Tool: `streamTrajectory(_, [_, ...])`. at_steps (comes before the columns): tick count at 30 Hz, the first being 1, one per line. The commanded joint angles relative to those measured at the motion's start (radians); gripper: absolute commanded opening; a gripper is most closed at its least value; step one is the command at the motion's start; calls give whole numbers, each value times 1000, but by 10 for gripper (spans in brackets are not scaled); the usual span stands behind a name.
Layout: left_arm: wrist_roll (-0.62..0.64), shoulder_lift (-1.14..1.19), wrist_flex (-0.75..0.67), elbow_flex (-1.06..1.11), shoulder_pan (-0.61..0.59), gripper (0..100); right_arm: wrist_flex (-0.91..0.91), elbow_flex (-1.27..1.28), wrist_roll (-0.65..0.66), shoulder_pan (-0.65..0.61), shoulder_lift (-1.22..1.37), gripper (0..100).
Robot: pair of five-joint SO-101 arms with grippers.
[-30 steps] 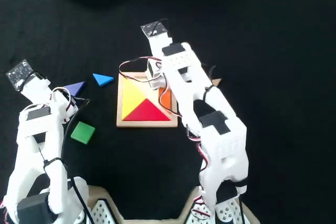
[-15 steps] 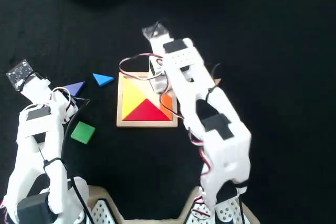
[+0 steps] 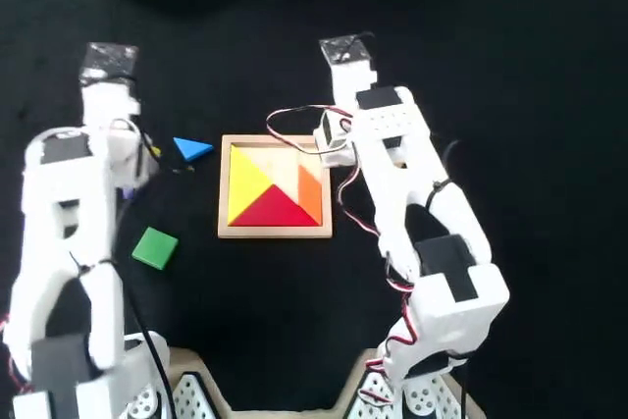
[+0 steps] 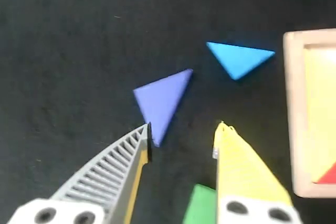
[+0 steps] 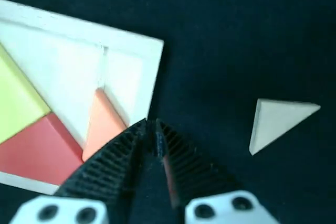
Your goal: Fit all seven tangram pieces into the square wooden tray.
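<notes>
Now in hand: three pieces sit in the tray and four lie loose; judged the start of a pick on the purple triangle by the left arm.
Green square (image 3: 155,247): nearest, flat on the cloth, well apart from the tray.
Tray (image 3: 275,234): mid-table; the yellow triangle (image 3: 247,183), red triangle (image 3: 278,211) and orange piece (image 3: 311,188) are seated, and the far part of the floor is bare.
Left gripper (image 4: 184,129): fingers wide, holding nothing, one tip at a corner of the purple triangle (image 4: 163,98).
Right gripper (image 5: 155,127): fingers pressed together, empty, above the tray's right rim beside the orange piece.
Blue triangle (image 3: 192,148): near the tray's far left corner.
Pale triangle (image 5: 281,119): on the cloth to the right, apart from the tray.
Next move: judged to need the left fingers set astride the purple triangle, then closed.
Room: open cloth on the left; the blue triangle is close by, and the right arm may crowd the tray.
</notes>
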Motion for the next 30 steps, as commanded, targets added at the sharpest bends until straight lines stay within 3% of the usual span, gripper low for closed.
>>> streamTrajectory(1, [-68,127,38,-165,-48,216,-29,-2,2,12,-24,11])
streamTrajectory(6, [-72,351,34,-248,-101,293,-29,2,2,12,-24,11])
streamTrajectory(20, [-86,643,-250,-334,-117,297,-29,2,6,11,-22,11])
streamTrajectory(30, [-288,703,-244,-392,-94,292,-29,2,9,11,-22,11])
